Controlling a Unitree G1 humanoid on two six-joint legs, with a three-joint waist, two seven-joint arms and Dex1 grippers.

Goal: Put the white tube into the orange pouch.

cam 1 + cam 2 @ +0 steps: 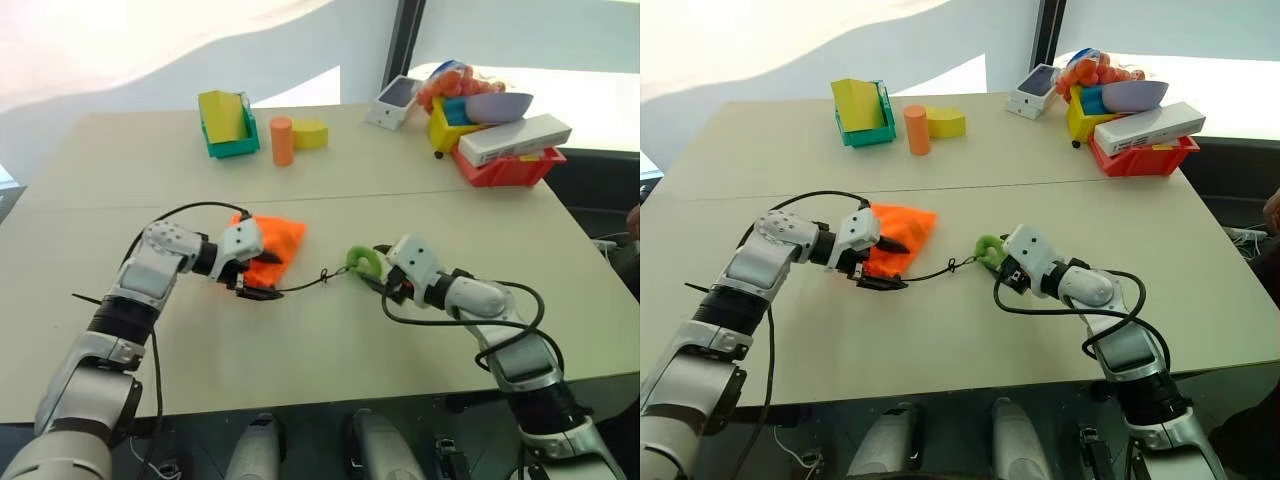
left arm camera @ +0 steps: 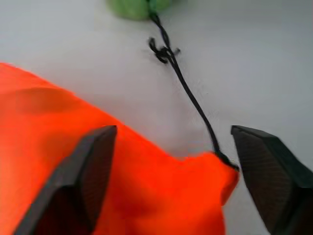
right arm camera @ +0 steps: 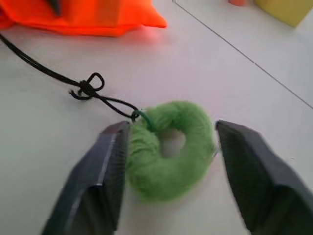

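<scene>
Currently, the bright orange soft fabric pouch [image 1: 272, 248] lies flat on the beige table [image 1: 300, 350], near its middle. A dark cord [image 1: 305, 283] with a small knot runs from the pouch's gathered corner across the table to a fuzzy green ring [image 1: 363, 262]. The left gripper [image 1: 247, 276] sits at the pouch's near edge with its two black fingers spread wide; in the left wrist view, one finger [image 2: 80, 181] stands over the orange fabric and the other stands over bare table just beside the corner where the cord leaves the pouch, and neither is seen to pinch the cloth. The right gripper [image 3: 168, 161] is at the green ring, its jaws also standing wide: in the right wrist view the ring lies on the table between the two fingers, touching or nearly touching one of them and clear of the other. The white tube cannot be made out on the table; whether it is inside the pouch cannot be told. At the far side of the table stand a teal bin holding a yellow block [image 1: 228, 124], an upright orange cylinder [image 1: 282, 141], a yellow block [image 1: 310, 134], and a red bin with a long white box across it [image 1: 512, 150].
</scene>
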